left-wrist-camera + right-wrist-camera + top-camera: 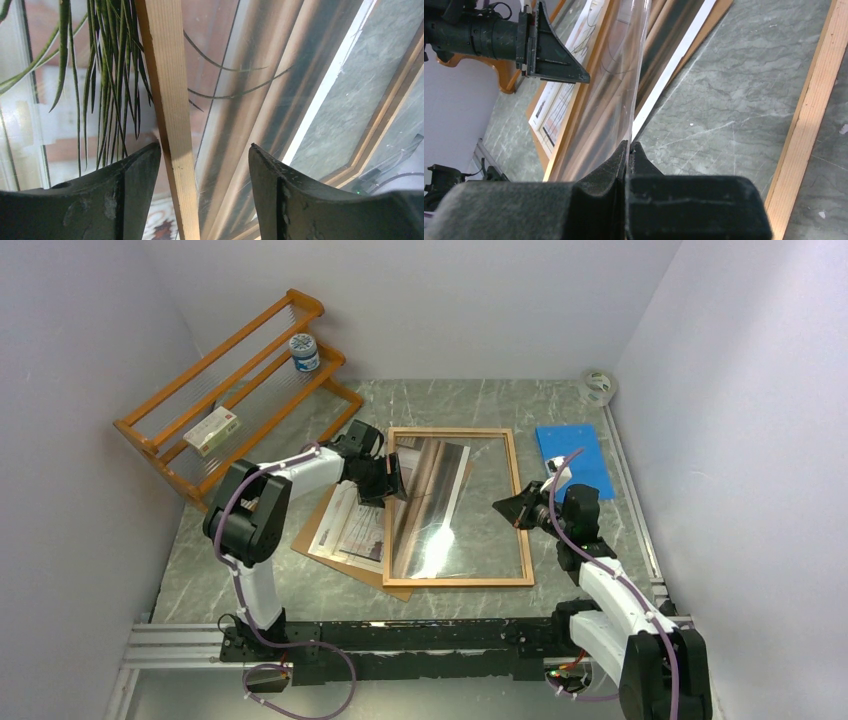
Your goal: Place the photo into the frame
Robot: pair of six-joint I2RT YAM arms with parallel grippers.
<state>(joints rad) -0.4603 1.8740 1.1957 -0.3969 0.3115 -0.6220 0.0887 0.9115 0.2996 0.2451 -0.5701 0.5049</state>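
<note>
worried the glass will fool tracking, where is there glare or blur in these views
Top view: bright white glare low on the glass pane, streaky reflections above it. Left wrist view: the photo shows sharp leaves; right of the frame, reflections streak. Right wrist view: the tilted pane smears what lies behind it, the table beside it is crisp.

Light-brown frame [458,582], blue sheet [575,455], orange rack [305,303], grey veined table [480,400].

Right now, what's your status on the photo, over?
Left gripper open over frame rail. Right gripper shut on pane edge. Photo partly under frame, not seated.
</note>
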